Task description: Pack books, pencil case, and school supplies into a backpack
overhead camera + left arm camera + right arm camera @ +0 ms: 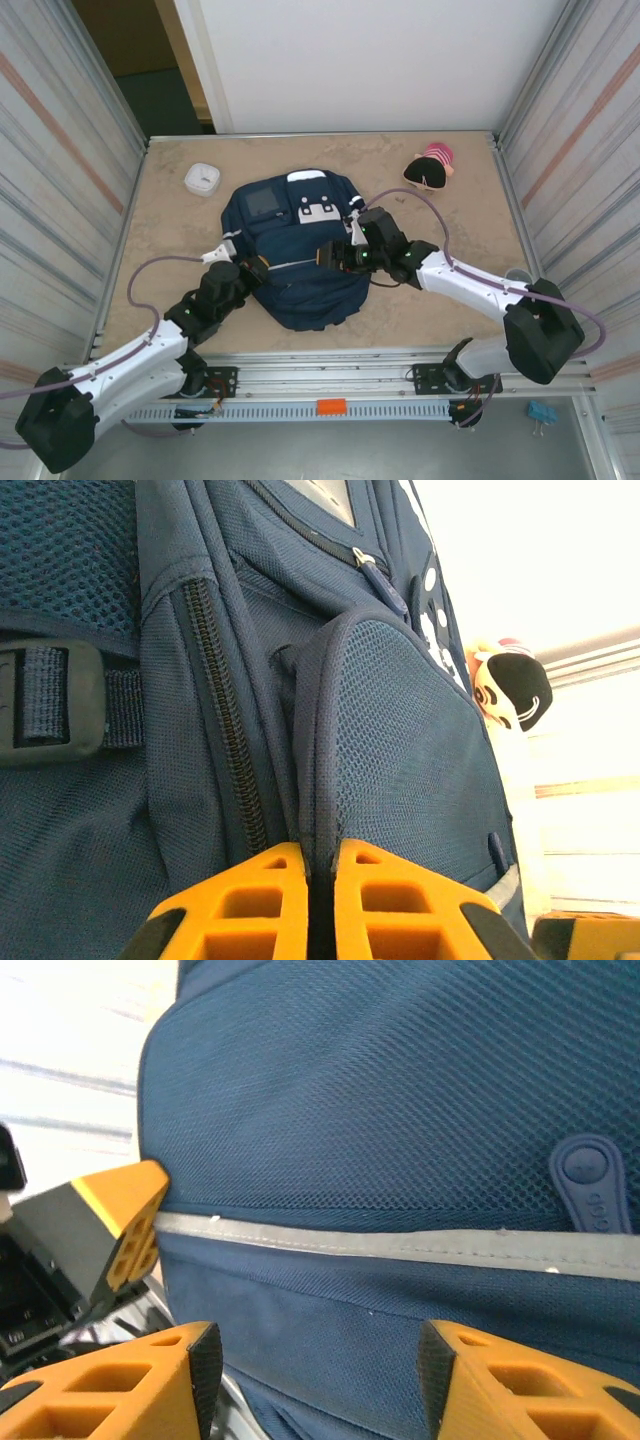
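Lying flat in the middle of the tabletop (170, 220), one navy backpack (300, 295) is facing up, its grey square pocket toward the far wall. Two arms are reaching onto it from the near edge. The left gripper (255, 268) is sitting at the bag's left side and the right gripper (325, 255) over its middle.

The overhead camera is giving the layout but not the grips. The left wrist camera is showing the left gripper (320, 860) with its orange fingers pressed together, pinching the bound edge of the bag's mesh pocket (400, 730). The right wrist camera is showing the right gripper (318, 1350) with its fingers standing well apart and gripping nothing. Just beyond them are the bag's grey strip (400, 1245) and a round zipper pull (592, 1175).

Also sitting on the table are one small white container (203, 179), far left, and one pink-and-black plush toy (430, 168), far right.

The tabletop is looking tan and marbled. Ribbed metal walls (60, 200) are enclosing both sides, a white panel (380, 60) is closing the back, and a metal rail (330, 375) is running along the front.
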Controlling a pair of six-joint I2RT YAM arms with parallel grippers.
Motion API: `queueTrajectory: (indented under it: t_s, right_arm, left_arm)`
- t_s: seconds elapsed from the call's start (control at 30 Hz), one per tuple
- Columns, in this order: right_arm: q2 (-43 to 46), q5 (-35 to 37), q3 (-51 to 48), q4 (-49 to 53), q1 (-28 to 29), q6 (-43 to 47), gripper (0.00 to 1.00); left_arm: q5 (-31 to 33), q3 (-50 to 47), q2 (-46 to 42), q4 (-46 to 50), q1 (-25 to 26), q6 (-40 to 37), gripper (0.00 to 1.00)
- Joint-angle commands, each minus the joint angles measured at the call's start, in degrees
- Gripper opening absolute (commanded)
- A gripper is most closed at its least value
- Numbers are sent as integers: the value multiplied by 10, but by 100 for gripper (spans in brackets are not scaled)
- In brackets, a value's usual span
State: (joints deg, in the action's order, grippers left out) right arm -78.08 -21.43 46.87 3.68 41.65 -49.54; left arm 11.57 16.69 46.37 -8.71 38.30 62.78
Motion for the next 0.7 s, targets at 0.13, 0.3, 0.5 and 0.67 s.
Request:
queueTrajectory:
  t_s: [0.13,0.3,0.5,0.67]
  right_arm:
    - [9,7,-40,-77,11,-165,57]
    - [84,122,-1,70,39,-15,57]
    - [135,167,20,71,57,307,55]
    - [102,189,40,46,74,546,56]
  left_arm:
    - [5,-2,-6,-51,-8,-8,0]
    - [-12,5,15,-60,-9,6,0]
    - [-26,41,24,16,-16,31,0]
    - [-59,54,29,31,-33,41,0]
